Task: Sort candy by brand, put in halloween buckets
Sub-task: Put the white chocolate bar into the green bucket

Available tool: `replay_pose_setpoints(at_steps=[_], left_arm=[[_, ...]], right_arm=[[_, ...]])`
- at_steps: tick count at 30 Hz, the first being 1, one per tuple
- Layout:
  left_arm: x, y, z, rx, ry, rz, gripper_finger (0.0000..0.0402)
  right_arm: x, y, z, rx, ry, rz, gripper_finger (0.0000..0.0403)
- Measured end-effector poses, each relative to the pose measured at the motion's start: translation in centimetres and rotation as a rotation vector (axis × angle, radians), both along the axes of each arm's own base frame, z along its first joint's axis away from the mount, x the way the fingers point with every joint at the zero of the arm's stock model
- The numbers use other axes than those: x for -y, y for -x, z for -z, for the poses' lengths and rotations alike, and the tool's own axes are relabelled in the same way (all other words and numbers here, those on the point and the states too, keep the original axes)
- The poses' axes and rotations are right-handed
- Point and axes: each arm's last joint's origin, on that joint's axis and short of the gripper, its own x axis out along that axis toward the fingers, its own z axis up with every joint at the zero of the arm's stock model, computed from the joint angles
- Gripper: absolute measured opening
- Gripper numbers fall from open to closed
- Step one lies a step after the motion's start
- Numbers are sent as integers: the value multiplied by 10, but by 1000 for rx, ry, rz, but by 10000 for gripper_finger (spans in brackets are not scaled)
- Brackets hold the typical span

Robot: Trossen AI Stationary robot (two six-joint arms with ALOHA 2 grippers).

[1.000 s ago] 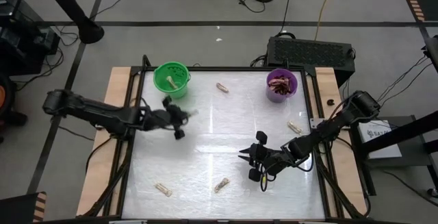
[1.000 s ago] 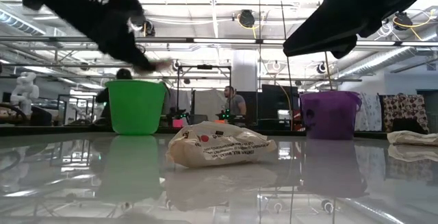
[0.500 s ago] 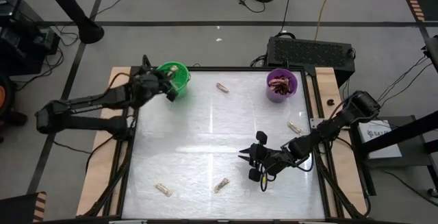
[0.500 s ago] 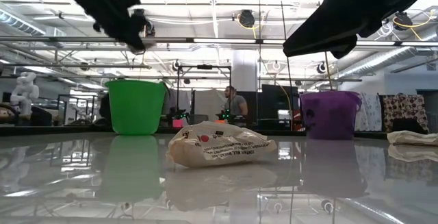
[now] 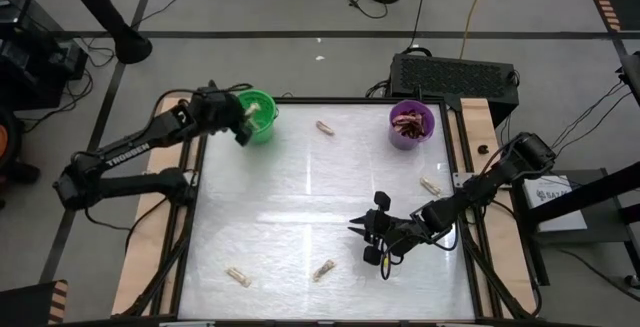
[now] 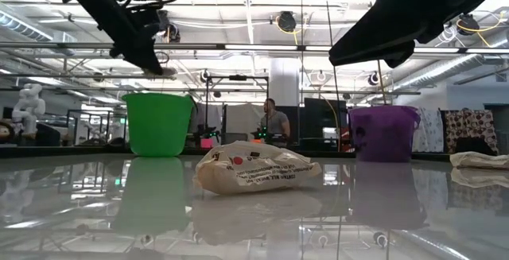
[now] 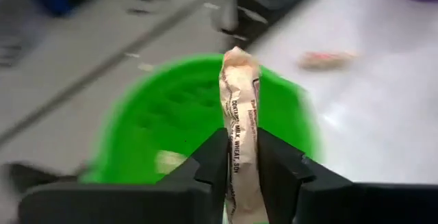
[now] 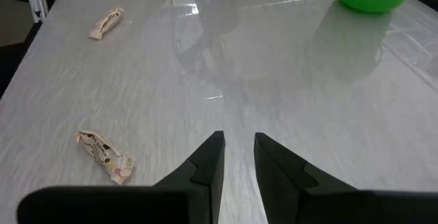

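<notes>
Hovering over the green bucket (image 5: 251,115) in the high view, the left gripper (image 5: 243,123) is carrying a pale candy piece (image 5: 249,119) above the rim; the purple bucket (image 5: 410,125) at the far right corner is holding dark red-brown bars, and four pale pieces are lying loose on the table (image 5: 300,207): one between the buckets (image 5: 325,127), one near the right edge (image 5: 431,185), two near the front edge (image 5: 237,276) (image 5: 323,269). The right gripper (image 5: 366,239) is waiting low over the table's front right, holding nothing. In the low view, a cream wrapper (image 6: 256,167) is lying nearest the camera, its small print too fine to read; both buckets are standing behind it. In the left wrist view, the fingers (image 7: 213,157) are clamping the upright wrapper at its middle, directly over the bucket's open mouth; printed text reads "MILK, WHEAT, SOY". In the right wrist view, the fingers (image 8: 212,157) are standing slightly parted and bare, with two pale pieces ahead. Handling note: pieces are judged light, soft-wrapped and crinkly, likely slippery on the glossy table; gripping across the narrow middle looks safest. No brand name is legible.
</notes>
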Motion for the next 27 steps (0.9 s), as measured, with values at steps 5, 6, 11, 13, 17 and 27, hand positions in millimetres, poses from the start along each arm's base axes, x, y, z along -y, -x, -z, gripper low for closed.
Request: replay_pose_setpoints(at_steps=[5, 6, 11, 13, 17, 27], left_arm=[[-1, -1, 2, 6, 35, 31, 120], [-2, 0, 3, -10, 21, 4, 129], [-4, 0, 3, -38, -10, -47, 156], [-1, 0, 2, 3, 23, 18, 158], [15, -6, -1, 167, 243, 307, 159], [102, -29, 19, 120, 654, 901, 159]], right_arm=[[0, 0, 0, 1, -4, 2, 73], [0, 0, 0, 1, -4, 2, 73], [0, 0, 0, 1, -3, 2, 73], [0, 0, 0, 0, 0, 0, 73], [0, 0, 0, 0, -3, 2, 73], [0, 0, 0, 7, -37, 21, 73]])
